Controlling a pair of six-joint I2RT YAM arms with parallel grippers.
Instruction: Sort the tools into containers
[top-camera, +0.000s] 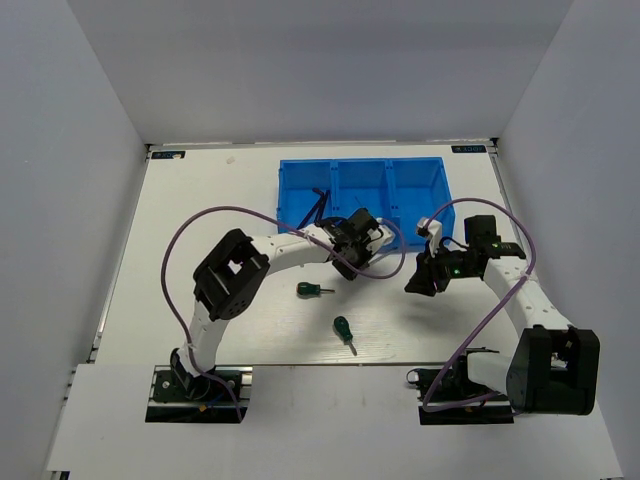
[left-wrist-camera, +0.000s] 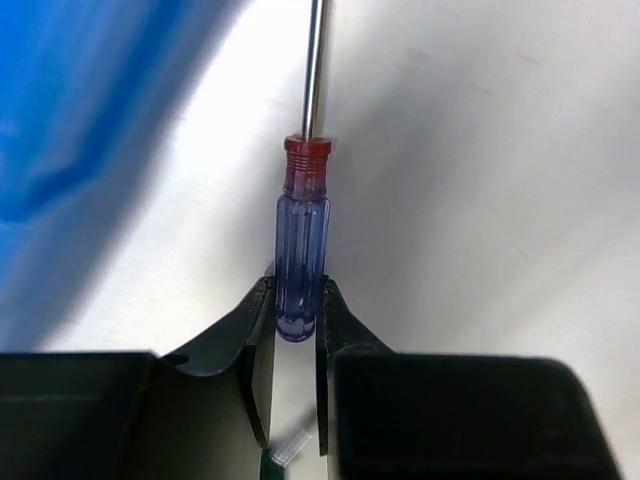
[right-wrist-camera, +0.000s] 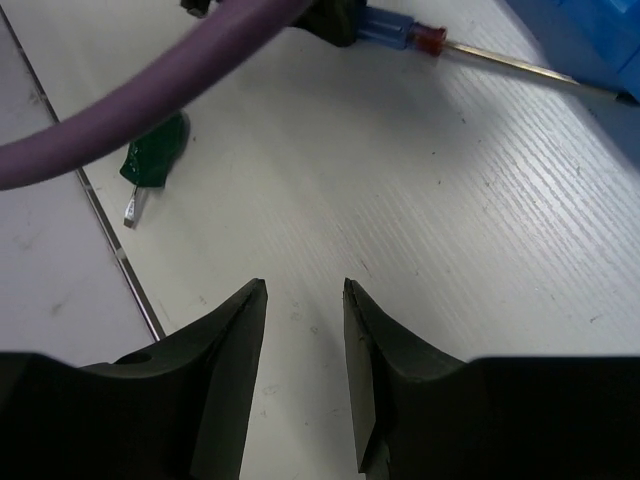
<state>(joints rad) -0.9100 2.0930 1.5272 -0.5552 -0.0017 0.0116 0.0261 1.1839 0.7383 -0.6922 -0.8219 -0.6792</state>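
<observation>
My left gripper (left-wrist-camera: 297, 300) is shut on the butt of a slim screwdriver (left-wrist-camera: 302, 240) with a clear blue handle and a red collar. Its steel shaft points away toward the bright blue tray (left-wrist-camera: 80, 90). In the top view this gripper (top-camera: 361, 233) sits just in front of the tray (top-camera: 437, 192). My right gripper (right-wrist-camera: 305, 290) is open and empty, low over bare table; in the top view it (top-camera: 414, 285) is to the right of the left gripper. The right wrist view shows the held screwdriver (right-wrist-camera: 400, 33) beyond it. Two green-handled screwdrivers (top-camera: 313, 289) (top-camera: 344, 329) lie on the table.
Dark thin hex keys (top-camera: 318, 208) lie in the tray's left compartment. A purple cable (right-wrist-camera: 150, 90) crosses the right wrist view above one green-handled screwdriver (right-wrist-camera: 155, 160). The tray's corner (right-wrist-camera: 590, 30) is at the top right there. White walls enclose the table.
</observation>
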